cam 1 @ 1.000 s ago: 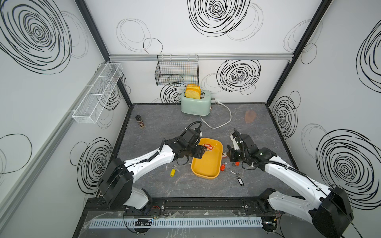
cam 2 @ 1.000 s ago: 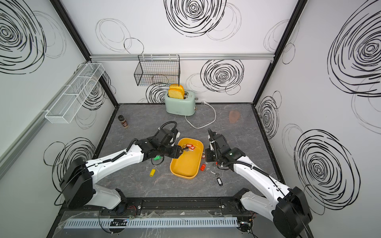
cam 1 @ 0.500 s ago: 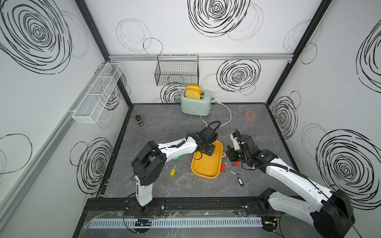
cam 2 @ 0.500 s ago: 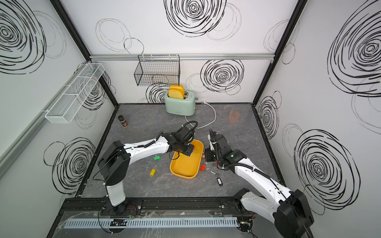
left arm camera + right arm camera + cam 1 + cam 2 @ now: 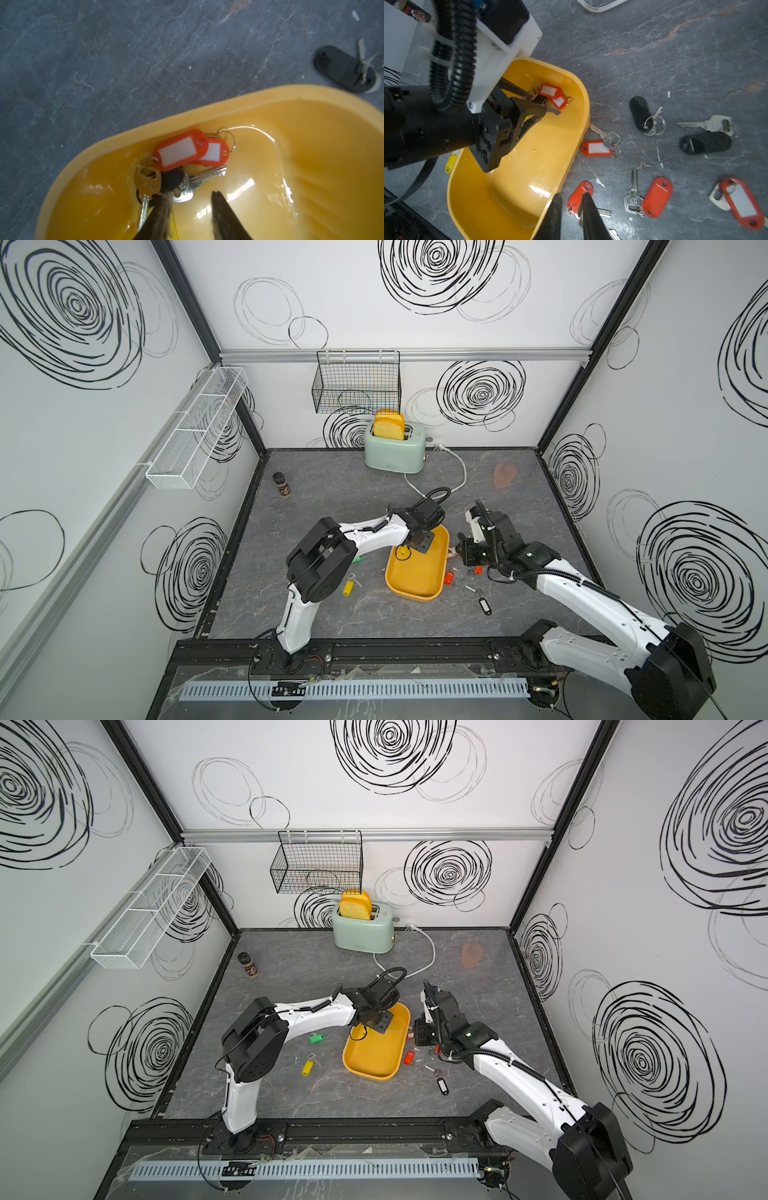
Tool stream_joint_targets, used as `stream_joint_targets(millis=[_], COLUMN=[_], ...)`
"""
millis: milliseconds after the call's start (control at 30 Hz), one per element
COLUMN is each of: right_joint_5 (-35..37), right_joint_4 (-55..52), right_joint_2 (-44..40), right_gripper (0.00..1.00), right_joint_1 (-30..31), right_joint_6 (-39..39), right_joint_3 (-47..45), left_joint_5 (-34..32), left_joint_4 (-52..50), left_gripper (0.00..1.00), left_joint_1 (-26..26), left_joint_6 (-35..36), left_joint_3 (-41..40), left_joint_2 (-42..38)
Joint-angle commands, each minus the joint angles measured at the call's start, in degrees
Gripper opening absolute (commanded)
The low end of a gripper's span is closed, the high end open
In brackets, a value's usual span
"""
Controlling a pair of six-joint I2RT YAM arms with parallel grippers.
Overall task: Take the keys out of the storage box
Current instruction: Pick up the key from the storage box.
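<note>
Left fingers [image 5: 160, 218] advanced; wrist view reveals boxed keys [image 5: 187, 151].

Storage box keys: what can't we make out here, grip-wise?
- Left wrist view: fingers of the left gripper run off the bottom edge. One tip overlaps the keys; contact unclear.
- Top views: the left gripper hides those keys inside the storage box.
- Right wrist view: the right gripper, nearly closed, fronts a red tag beside the storage box; held or not, unclear.

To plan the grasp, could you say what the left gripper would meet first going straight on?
Probably the silver keys with red plastic tags, against the wall of the mustard-yellow plastic tray.
</note>
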Motion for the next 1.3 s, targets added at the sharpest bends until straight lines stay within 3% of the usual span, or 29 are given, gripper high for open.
stream_joint_targets(millis=[0, 367, 733, 933, 1267], right_joint_5=[0.0, -0.3, -0.3, -0.1, -0.8], right_joint_4=[0.6, 0.4, 0.7, 0.9, 1.7], right_joint_2=[-0.3, -0.3, -0.3, -0.5, -0.3], right_gripper=[0.22, 0.22, 0.22, 0.22, 0.22], right_joint_1=[-0.2, -0.3, -0.2, -0.3, -0.2], right_joint_6=[0.3, 0.3, 0.3, 0.3, 0.3], right_joint_3=[-0.4, -0.3, -0.3, -0.1, 0.8], left_joint_5=[-2.0, -3.7, -4.3, -4.6, -2.3], left_joint_4=[-0.2, 0.4, 0.7, -0.1, -0.7], left_gripper=[0.35, 0.28, 0.11, 0.0, 0.0], left_joint_1=[0.1, 0.2, 0.1, 0.0, -0.5], left_joint_6=[1.2, 1.3, 1.7, 2.0, 0.3], left_joint_3=[2.0, 2.4, 2.4, 2.8, 0.0], left_joint_2=[1.6, 4.0, 3.6, 1.3, -7.7])
